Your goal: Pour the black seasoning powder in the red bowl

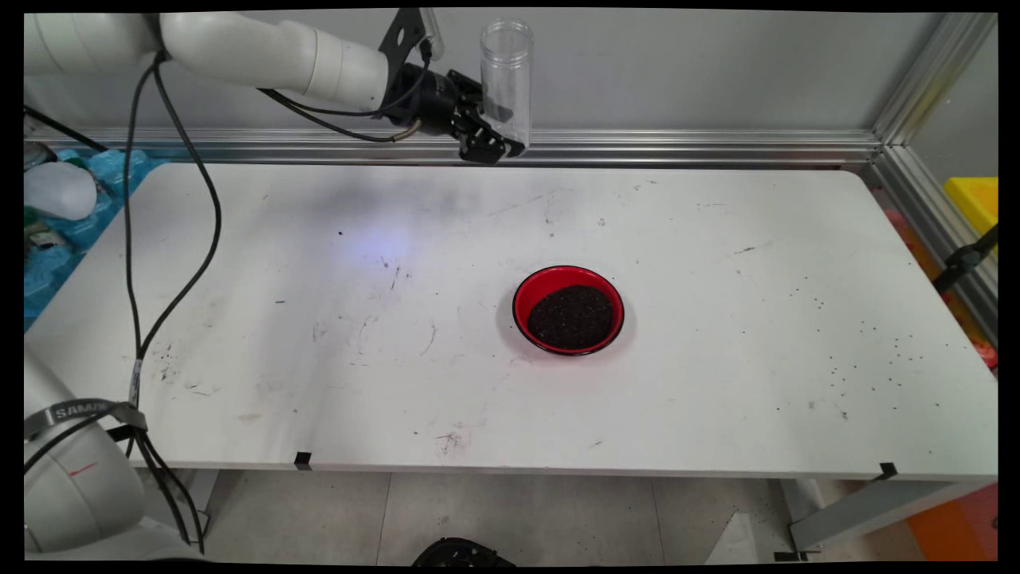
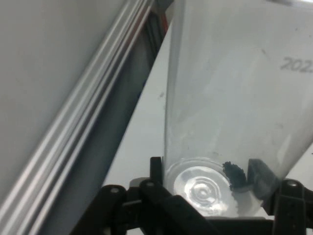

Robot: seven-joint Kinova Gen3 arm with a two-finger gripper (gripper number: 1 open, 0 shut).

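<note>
A black gripper (image 1: 496, 131) is raised high above the table's far edge, its fingers closed around the lower part of a clear plastic jar (image 1: 507, 76) held upright with its open mouth up. A small clump of dark grains (image 2: 235, 175) lies on the jar's bottom. Well below the gripper, toward the camera, a red bowl (image 1: 568, 310) filled with dark grains stands on the white table (image 1: 319, 335).

A scuffed white table (image 1: 319, 383) carried loose dark specks (image 1: 865, 351) toward four o'clock. An aluminium rail (image 1: 677, 147) ran along twelve o'clock beneath a grey wall (image 1: 677, 72); blue packaging (image 1: 119, 171) lay at nine o'clock and a yellow box (image 1: 974, 199) at three.
</note>
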